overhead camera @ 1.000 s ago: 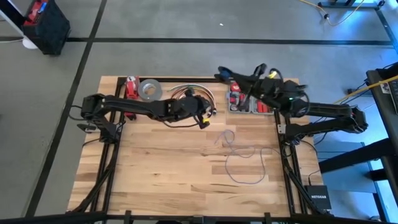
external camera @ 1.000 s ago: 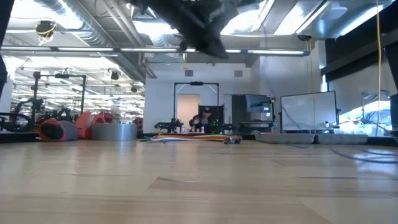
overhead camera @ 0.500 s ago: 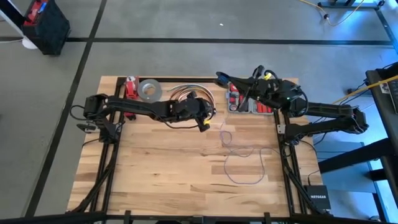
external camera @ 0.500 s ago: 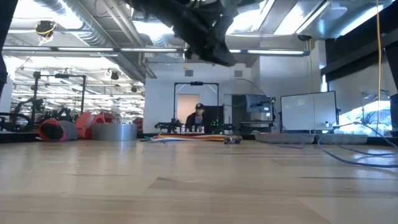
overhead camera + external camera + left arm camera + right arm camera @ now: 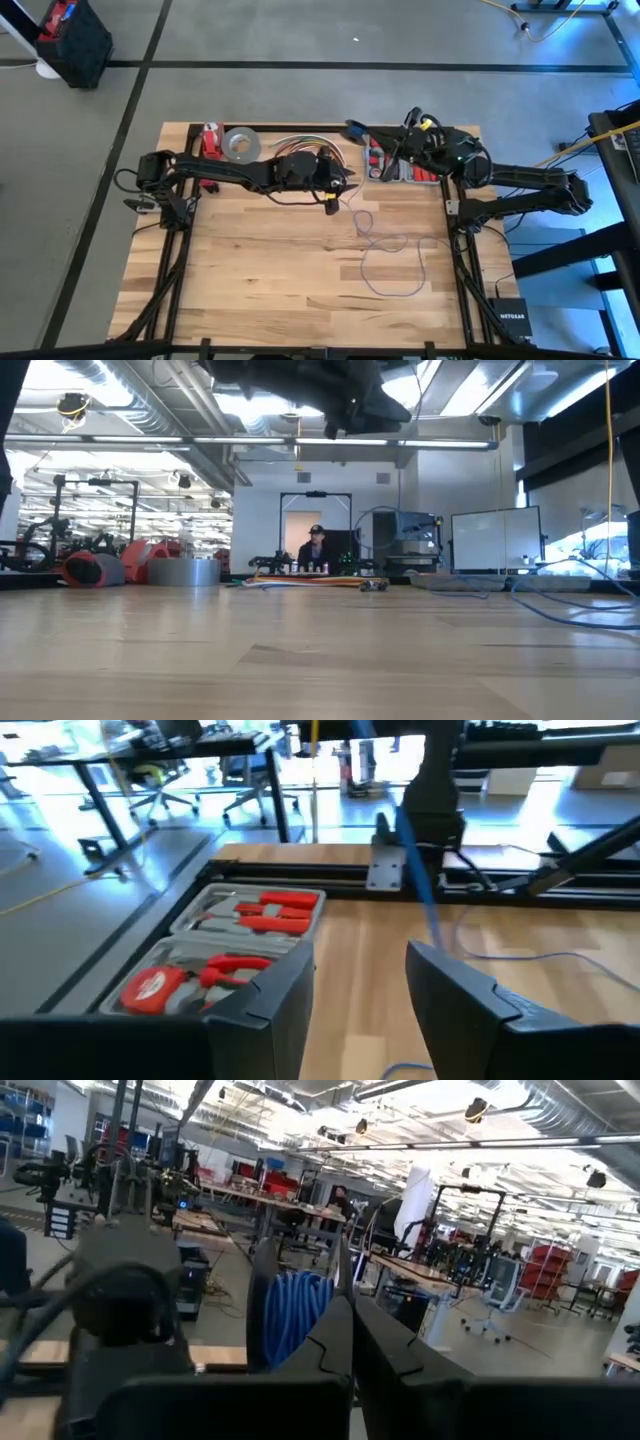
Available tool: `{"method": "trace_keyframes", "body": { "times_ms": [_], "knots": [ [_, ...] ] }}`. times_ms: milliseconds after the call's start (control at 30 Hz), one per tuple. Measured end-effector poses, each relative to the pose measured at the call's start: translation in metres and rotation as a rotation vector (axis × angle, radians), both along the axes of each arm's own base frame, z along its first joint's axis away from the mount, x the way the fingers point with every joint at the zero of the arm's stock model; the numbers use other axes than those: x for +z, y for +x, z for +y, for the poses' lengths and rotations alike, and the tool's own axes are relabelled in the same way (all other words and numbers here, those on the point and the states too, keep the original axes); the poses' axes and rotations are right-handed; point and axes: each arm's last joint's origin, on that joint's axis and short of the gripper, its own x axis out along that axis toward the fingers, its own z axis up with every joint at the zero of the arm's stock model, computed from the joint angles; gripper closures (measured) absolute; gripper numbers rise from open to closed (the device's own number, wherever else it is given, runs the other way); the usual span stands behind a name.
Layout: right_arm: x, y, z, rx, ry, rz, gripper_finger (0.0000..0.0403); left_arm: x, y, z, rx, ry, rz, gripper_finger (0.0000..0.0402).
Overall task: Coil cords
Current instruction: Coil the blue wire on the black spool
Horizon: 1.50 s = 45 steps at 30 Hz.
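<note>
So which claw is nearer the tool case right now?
Right. The right claw hangs off the tool case's far left corner, shut on a coil of cord. The left claw is open, a little farther off its left edge.

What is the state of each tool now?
Left tool: open, holding nothing.
Right tool: shut on a coiled bundle of thin blue cord.

place: industrial robotics lab | cues: exposed ceiling ducts point(image 5: 110, 390), workbenches point(image 5: 290, 1205), concrete floor point(image 5: 300, 40)
</note>
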Motion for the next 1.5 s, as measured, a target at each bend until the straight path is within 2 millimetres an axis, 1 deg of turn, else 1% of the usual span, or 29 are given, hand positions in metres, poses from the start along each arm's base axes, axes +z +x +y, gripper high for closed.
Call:
{"method": "trace_keyframes", "body": {
  "times_ms": [100,200,267,333,433,533,633,700,800,967,1067,1167,1300,1367,1500],
  "knots": [
    [-0.006,0.000,0.001,0.026,0.005,-0.052,0.0400,-0.009,-0.003,0.007,0.024,-0.006,-0.029,0.0247],
    [-0.013,-0.005,0.000,0.017,-0.007,-0.089,0.0400,-0.019,-0.008,0.017,0.056,-0.029,-0.006,0.0247],
    [-0.021,-0.006,-0.001,0.033,-0.014,-0.093,0.0400,-0.021,-0.009,0.022,0.072,-0.040,0.004,0.0247],
    [-0.034,-0.006,0.000,0.057,-0.007,-0.080,0.0400,-0.021,-0.009,0.023,0.081,-0.046,0.000,0.0247],
    [-0.055,-0.007,0.001,0.068,-0.005,-0.066,0.0400,-0.020,-0.009,0.019,0.062,-0.030,0.005,0.0247],
    [-0.075,-0.012,0.002,0.067,-0.007,-0.069,0.0400,-0.019,-0.008,0.011,0.034,-0.004,0.006,0.0247],
    [-0.091,-0.017,0.003,0.068,-0.006,-0.068,0.0400,-0.017,-0.008,0.006,0.016,0.018,0.005,0.0247],
    [-0.097,-0.018,0.004,0.088,-0.010,-0.067,0.0400,-0.017,-0.008,0.003,0.008,0.022,0.006,0.0247],
    [-0.094,-0.019,0.004,0.095,-0.026,-0.099,0.0400,-0.016,-0.007,0.001,0.004,0.024,-0.008,0.0247],
    [-0.070,-0.028,0.008,0.148,-0.072,-0.233,0.0400,-0.017,-0.007,0.002,0.007,0.017,-0.007,0.0247],
    [-0.064,-0.028,0.008,0.162,-0.081,-0.246,0.0400,-0.017,-0.006,0.002,0.008,0.014,-0.020,0.0247],
    [-0.066,-0.027,0.009,0.192,-0.068,-0.221,0.0400,-0.017,-0.005,0.001,-0.019,-0.010,-0.034,0.0247],
    [-0.075,-0.022,0.008,0.201,-0.040,-0.135,0.0400,-0.017,0.000,-0.001,-0.099,-0.050,-0.088,0.0247],
    [-0.076,-0.020,0.008,0.200,-0.039,-0.135,0.0400,-0.017,0.003,-0.001,-0.111,-0.072,-0.134,0.0247],
    [-0.077,-0.019,0.007,0.200,-0.038,-0.129,0.0400,-0.024,0.011,-0.001,-0.112,-0.085,-0.204,0.0247]
  ]
}}
